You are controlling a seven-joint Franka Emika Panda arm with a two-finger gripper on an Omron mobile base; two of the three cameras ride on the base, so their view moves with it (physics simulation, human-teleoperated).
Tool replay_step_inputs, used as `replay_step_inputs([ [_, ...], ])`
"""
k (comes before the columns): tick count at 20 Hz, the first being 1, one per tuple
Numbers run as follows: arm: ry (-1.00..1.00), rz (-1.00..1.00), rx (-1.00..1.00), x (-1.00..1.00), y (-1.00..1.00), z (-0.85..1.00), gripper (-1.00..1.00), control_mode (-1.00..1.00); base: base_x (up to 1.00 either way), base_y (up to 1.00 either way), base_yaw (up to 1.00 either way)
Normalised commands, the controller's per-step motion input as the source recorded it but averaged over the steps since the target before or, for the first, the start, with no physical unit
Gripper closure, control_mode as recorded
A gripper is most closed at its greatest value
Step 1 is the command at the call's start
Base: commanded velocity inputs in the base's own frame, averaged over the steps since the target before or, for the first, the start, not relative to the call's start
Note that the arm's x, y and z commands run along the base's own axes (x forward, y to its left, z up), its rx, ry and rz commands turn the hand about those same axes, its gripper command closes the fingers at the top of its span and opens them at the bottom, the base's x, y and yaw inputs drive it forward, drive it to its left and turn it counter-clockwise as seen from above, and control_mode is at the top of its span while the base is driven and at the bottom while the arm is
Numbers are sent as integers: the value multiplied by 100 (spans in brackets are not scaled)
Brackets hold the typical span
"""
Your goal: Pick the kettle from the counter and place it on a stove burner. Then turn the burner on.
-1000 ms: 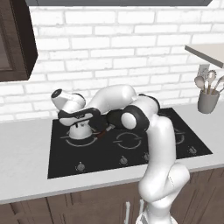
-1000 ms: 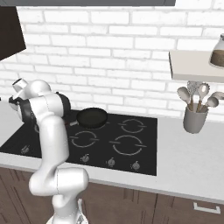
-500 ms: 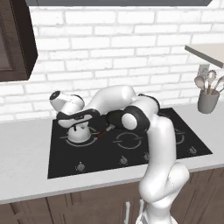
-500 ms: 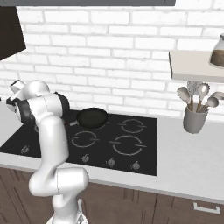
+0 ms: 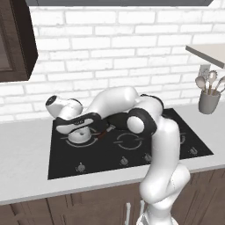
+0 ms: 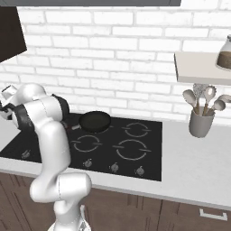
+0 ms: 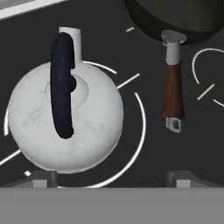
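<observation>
gripper [image 7: 112,178]: jaws spread wide, holding nothing; over the last second they have gone from partly open to fully open, and the hand has drawn back a little from the kettle.
kettle [image 7: 65,120]: just below and ahead of the tips, toward the left-hand tip in the hand view; it stands upright by itself inside the ring, apart from both fingers.
what that means: the placing step looks done; what is left, by my reading, is to back away and go for a knob.
kettle axis: the black handle [image 7: 61,85] runs straight away from the tips, and the spout [image 7: 70,37] sits at its far end, so the long axis points away from the gripper toward the far edge of the stove.
burner [image 7: 141,127]: its white ring circles the kettle's base, with a dash showing beyond the body on the right.
pan [image 7: 175,17]: beyond the right-hand tip, its brown handle pointing back toward the gripper, near the kettle but not touching it.
stove [image 5: 132,151]: the knobs [image 5: 81,167] lie along the near edge, well apart from the hand.
</observation>
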Motion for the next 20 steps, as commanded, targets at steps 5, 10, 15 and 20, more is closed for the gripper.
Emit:
replay_step_inputs([
  [5, 0, 3, 0, -71, 11, 0, -100, -100, 0, 0, 0],
  [10, 0, 4, 0, -64, 4, 0, -100, -100, 0, 0, 0],
  [15, 0, 2, 8, -53, -3, 1, -100, -100, 0, 0, 0],
  [20, 2, 1, 22, -33, -16, 6, -100, -100, 0, 0, 0],
])
